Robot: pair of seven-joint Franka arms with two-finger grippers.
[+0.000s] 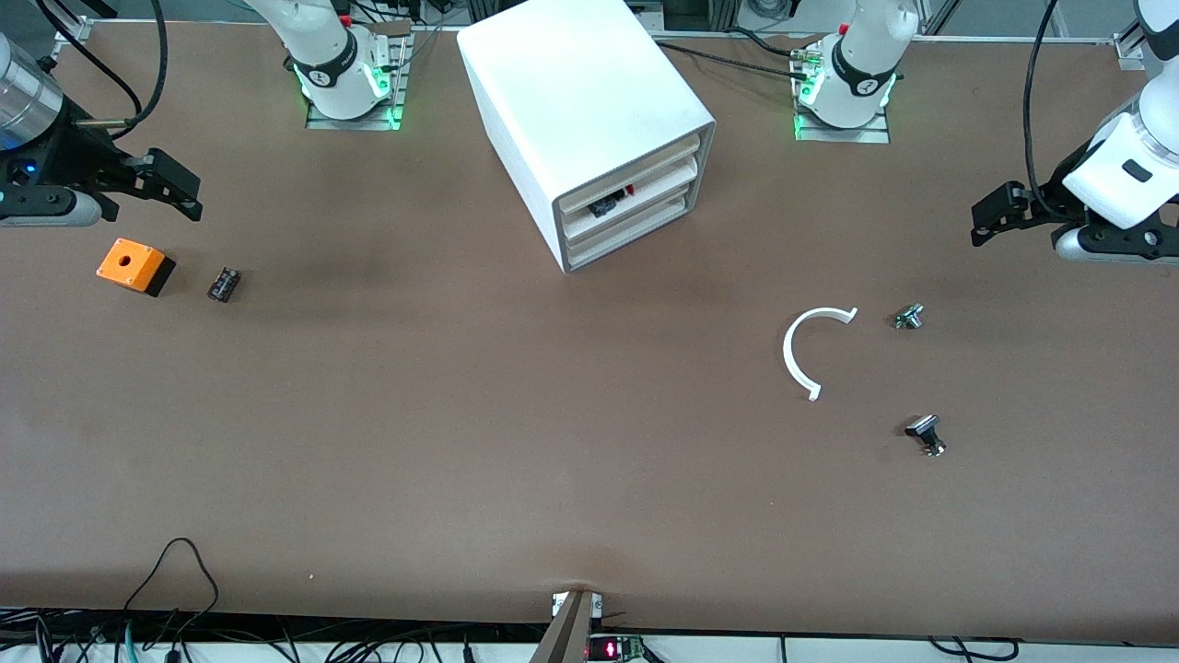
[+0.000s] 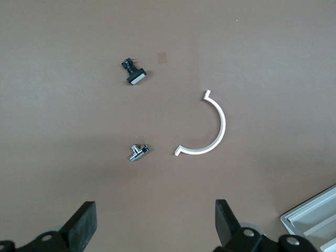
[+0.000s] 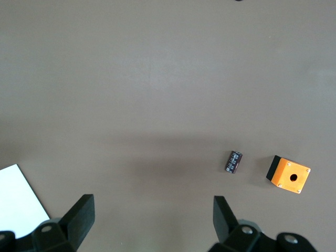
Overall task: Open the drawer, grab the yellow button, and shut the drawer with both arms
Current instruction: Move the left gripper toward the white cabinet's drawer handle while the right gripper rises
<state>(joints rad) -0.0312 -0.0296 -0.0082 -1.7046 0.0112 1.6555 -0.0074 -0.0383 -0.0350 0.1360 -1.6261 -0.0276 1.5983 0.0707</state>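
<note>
The white drawer cabinet (image 1: 589,101) stands at the middle of the table near the robots' bases, and a corner shows in the left wrist view (image 2: 315,218). Its three drawers sit pushed in. A dark item with a red spot (image 1: 610,203) shows in the gap above the middle drawer (image 1: 645,189). No yellow-orange button cap is in view. My right gripper (image 1: 184,193) is open and empty over the table's right-arm end, above the orange box; its jaws are wide apart in the right wrist view (image 3: 152,218). My left gripper (image 1: 987,219) is open and empty over the left-arm end (image 2: 156,220).
An orange box with a hole (image 1: 134,265) (image 3: 287,175) and a small black part (image 1: 224,284) (image 3: 233,161) lie at the right-arm end. A white curved piece (image 1: 803,354) (image 2: 210,128), a silver fitting (image 1: 909,317) (image 2: 137,152) and a black-capped silver-stemmed piece (image 1: 926,433) (image 2: 133,72) lie at the left-arm end.
</note>
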